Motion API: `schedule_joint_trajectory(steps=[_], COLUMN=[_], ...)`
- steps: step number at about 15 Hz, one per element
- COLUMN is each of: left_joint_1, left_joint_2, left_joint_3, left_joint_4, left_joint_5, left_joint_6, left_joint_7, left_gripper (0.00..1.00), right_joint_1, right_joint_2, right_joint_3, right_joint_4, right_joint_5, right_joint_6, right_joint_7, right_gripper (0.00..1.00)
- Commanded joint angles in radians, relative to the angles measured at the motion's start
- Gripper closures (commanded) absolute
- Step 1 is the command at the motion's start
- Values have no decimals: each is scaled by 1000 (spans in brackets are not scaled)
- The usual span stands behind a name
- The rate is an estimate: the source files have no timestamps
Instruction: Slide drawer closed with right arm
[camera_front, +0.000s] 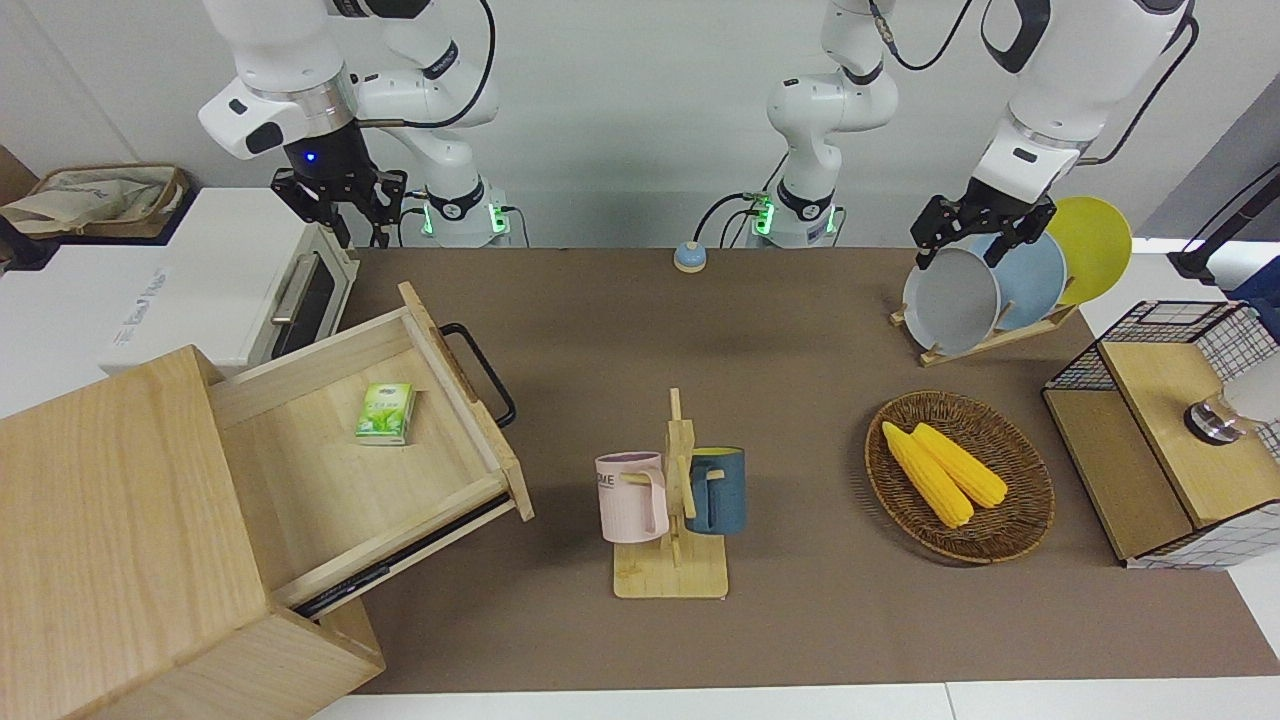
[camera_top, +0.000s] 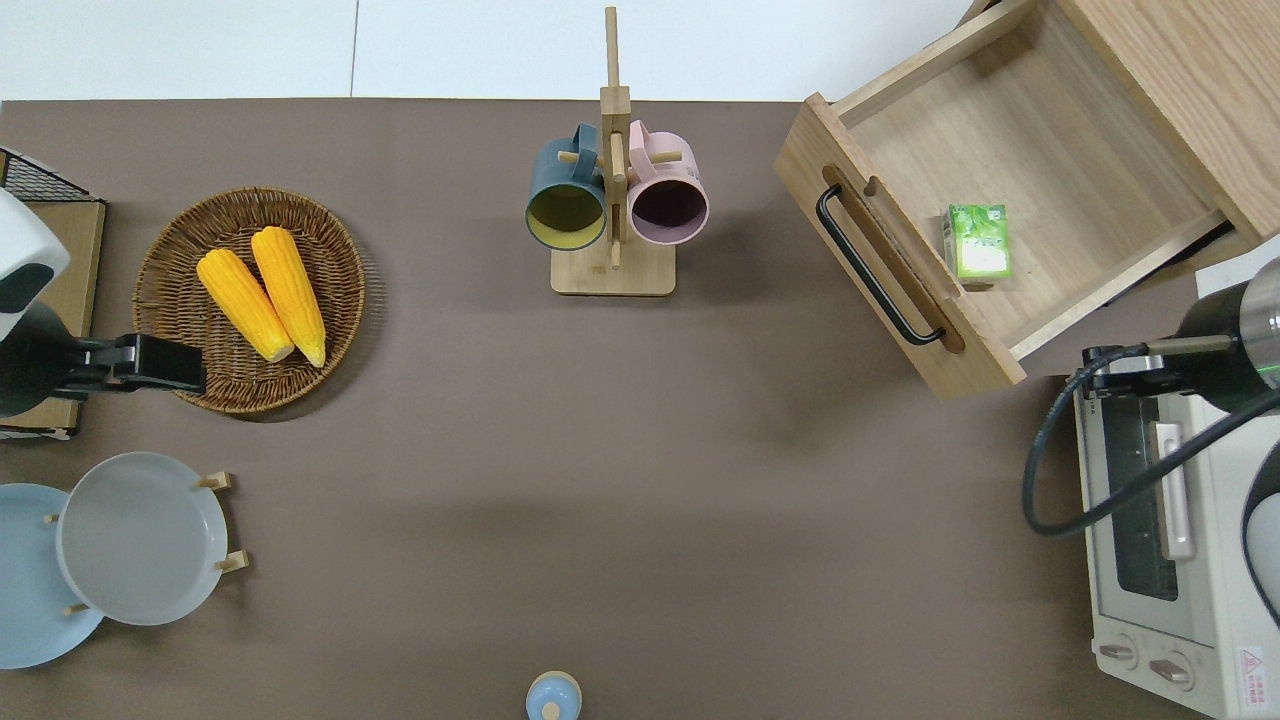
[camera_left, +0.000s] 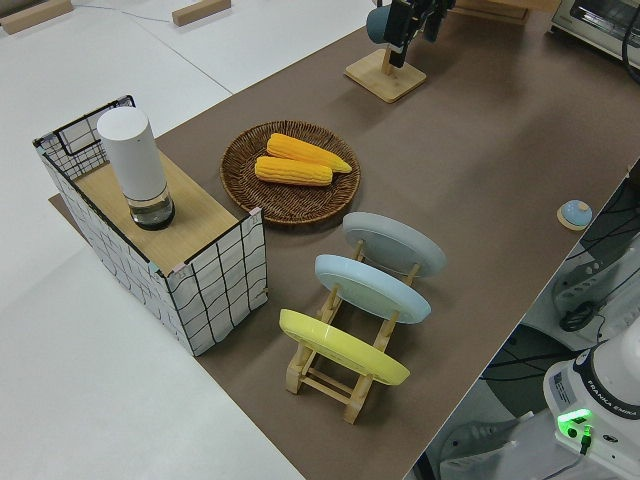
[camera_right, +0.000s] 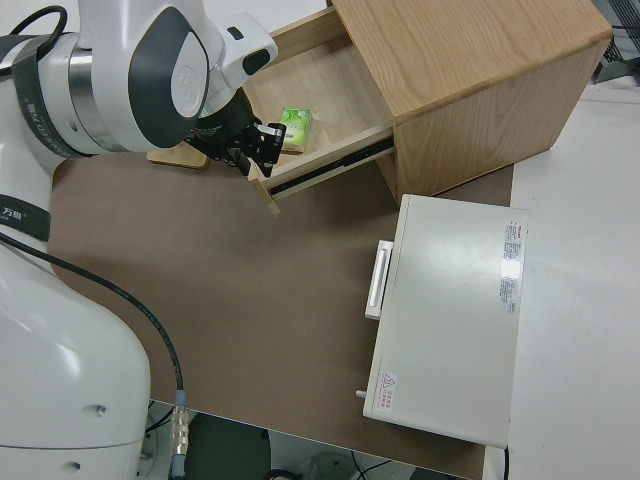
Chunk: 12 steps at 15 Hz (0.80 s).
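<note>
One step in hand: approach, no contact made with the drawer.
Drawer: pulled well out of the pale wooden cabinet at the right arm's end of the table; black bar handle on its front facing the table's middle; small green box lying inside.
Right gripper: up in the air over the corner of the white oven nearest the drawer, apart from the drawer; jaws look drawn close together, grasping nothing.
Left arm: parked; jaws released, holding nothing.
Next move, as a judgement: swing out to the drawer front, come level with the handle, then press straight along the runners toward the cabinet.
Risk: angled drawer, so an off-line push may jam it.
</note>
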Motion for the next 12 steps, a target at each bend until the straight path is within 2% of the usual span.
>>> schedule_joint_trajectory(steps=[1, 3, 5, 7, 12], left_joint_1=[-5, -5, -5, -5, -5], left_joint_2=[-9, -7, -9, -7, -9], left_joint_3=[2, 4, 2, 4, 2], left_joint_4=[1, 1, 1, 1, 1], left_joint_5=[13, 13, 13, 13, 13], left_joint_6=[-5, -5, -5, -5, -5], left_joint_7=[7, 7, 7, 7, 7], left_gripper=[2, 5, 2, 2, 2], right_joint_1=[-14, -8, -2, -4, -1], right_joint_2=[-17, -17, -16, -16, -13], right_joint_3=[10, 12, 21, 57, 125], right_joint_4=[-18, -20, -21, -21, -21], right_joint_5=[4, 7, 20, 22, 27], right_joint_6=[-5, -7, -20, -24, -16], right_joint_7=[22, 65, 154, 246, 364], right_gripper=[1000, 1000, 1000, 1000, 1000])
